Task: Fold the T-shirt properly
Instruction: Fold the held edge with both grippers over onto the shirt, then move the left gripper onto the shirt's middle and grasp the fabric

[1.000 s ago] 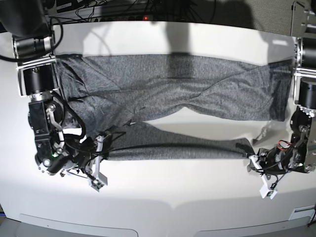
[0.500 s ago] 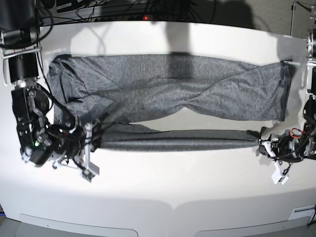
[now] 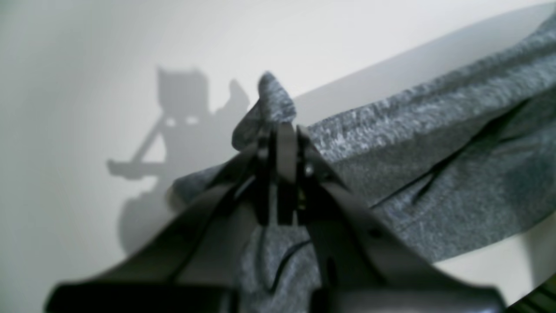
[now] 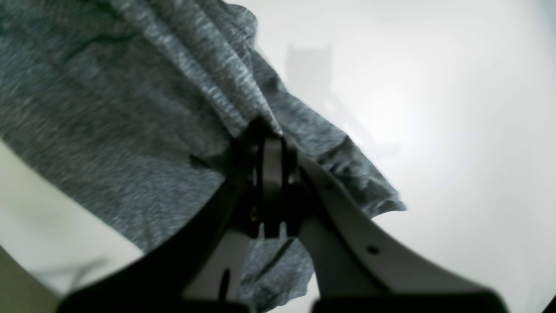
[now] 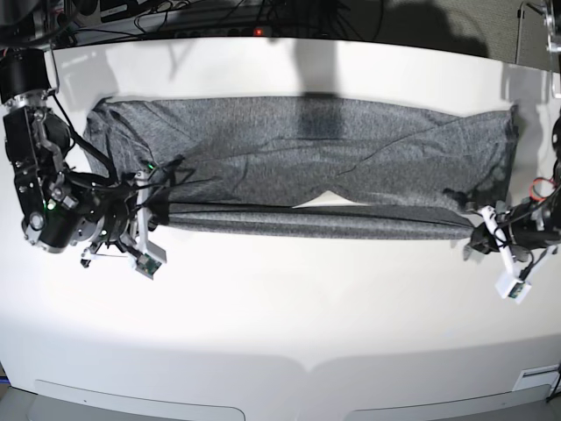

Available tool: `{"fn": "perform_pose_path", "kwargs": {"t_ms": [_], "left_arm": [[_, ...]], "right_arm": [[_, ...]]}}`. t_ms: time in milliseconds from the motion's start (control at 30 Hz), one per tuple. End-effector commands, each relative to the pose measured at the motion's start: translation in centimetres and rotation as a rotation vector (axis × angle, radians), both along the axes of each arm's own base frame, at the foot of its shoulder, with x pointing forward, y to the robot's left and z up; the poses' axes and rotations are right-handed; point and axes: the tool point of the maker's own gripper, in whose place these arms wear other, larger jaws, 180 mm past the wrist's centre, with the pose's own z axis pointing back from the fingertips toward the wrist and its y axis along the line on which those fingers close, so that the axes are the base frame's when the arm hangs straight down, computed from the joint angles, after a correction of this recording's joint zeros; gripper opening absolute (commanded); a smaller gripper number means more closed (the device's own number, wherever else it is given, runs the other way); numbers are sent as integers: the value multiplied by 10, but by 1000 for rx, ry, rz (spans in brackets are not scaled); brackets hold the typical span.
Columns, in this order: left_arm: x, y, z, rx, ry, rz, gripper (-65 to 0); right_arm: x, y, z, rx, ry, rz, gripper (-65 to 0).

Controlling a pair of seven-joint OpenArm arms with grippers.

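The heather-grey T-shirt (image 5: 307,145) lies spread lengthwise across the white table (image 5: 307,307). Its near edge is stretched into a taut straight band (image 5: 316,221) between my two grippers. My right gripper (image 5: 162,208), at the left of the base view, is shut on the fabric's left end. My left gripper (image 5: 474,231), at the right of that view, is shut on the right end. In the left wrist view the left gripper (image 3: 282,132) pinches a tuft of T-shirt (image 3: 434,165). In the right wrist view the right gripper (image 4: 270,137) clamps a bunched fold of the T-shirt (image 4: 130,108).
Dark cables and equipment (image 5: 219,17) run along the table's far edge. The arm bases stand at the left (image 5: 35,132) and right (image 5: 552,132) sides. The table's curved front edge (image 5: 289,364) lies well in front of the shirt.
Both grippers have carried the held near edge away from the front and outward. The band is now taut and nearly meets the shirt's body, with only a small gap left.
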Motion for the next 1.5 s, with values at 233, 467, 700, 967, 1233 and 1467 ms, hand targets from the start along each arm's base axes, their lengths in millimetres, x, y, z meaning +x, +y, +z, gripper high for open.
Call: {"fn": "perform_pose_path", "kwargs": {"t_ms": [233, 467, 700, 967, 1233, 1467], "left_arm": [[-35, 31, 8, 46, -33, 75, -650], [-66, 31, -21, 42, 52, 79, -650], [-70, 25, -24, 9, 31, 81, -650], [-44, -16, -7, -174, -131, 91, -650], [-6, -76, 27, -307, -246, -4, -551], [-47, -153, -21, -161, -130, -355, -484]], "right_arm": [[1, -20, 17, -58, -44, -21, -650], [-12, -22, 7, -57, -12, -28, -650], [-22, -2, 8, 27, 2, 8, -650], [-23, 3, 9, 50, 7, 15, -650], [-26, 11, 4, 75, 17, 17, -650], [-29, 11, -2, 64, 25, 9, -650]]}}
